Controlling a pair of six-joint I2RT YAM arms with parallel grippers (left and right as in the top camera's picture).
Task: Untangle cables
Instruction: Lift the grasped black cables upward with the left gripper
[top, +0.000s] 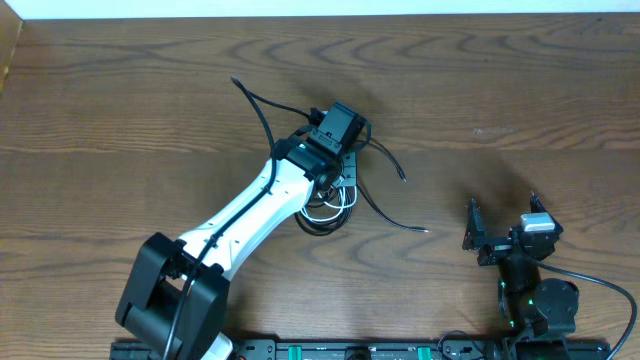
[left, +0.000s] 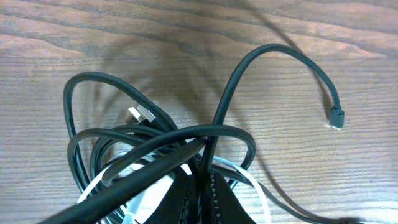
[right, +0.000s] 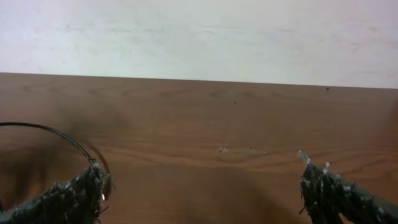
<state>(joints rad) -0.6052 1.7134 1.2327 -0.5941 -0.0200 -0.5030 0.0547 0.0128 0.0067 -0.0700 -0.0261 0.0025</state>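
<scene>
The cables (top: 335, 195) hang in a knot from my left gripper, above mid-table: thin black cords looped over each other and a short white one (left: 249, 182) among them. Loose black ends trail away to the right (top: 420, 229). My left gripper (left: 204, 177) points down into the knot (top: 333, 145), shut on a black cord that rises in an arch and ends in a small plug (left: 336, 116). A metal plug (left: 142, 114) shows in the loops. My right gripper (right: 202, 190) stands open and holds nothing, at the near right (top: 502, 217).
Bare wood table lies all round the knot. A thin black cord (right: 56, 132) arcs past my right gripper's left finger. A pale wall stands beyond the table's far edge (right: 199, 78). Thicker black leads run along the arms to the grippers.
</scene>
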